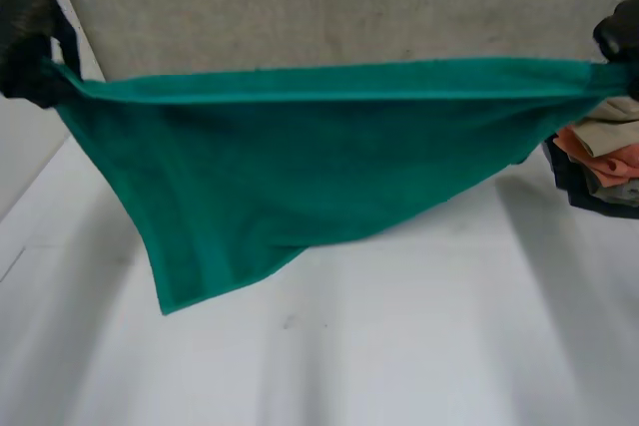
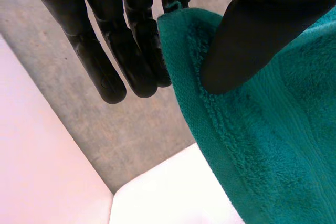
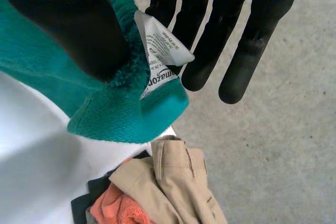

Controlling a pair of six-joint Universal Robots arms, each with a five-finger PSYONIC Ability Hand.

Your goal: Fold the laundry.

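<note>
Between pinching left hand (image 1: 30, 47) and right hand (image 1: 621, 32), green towel (image 1: 300, 157) hangs taut.

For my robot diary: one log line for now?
left hand: pinches towel corner | right hand: pinches tagged corner | towel: stretched between hands

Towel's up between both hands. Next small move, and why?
Probably lower both hands together so the green towel drapes onto the table. Left hand and right hand each pinch a top corner, the top edge is taut, the rest hangs unfolded over it.
</note>
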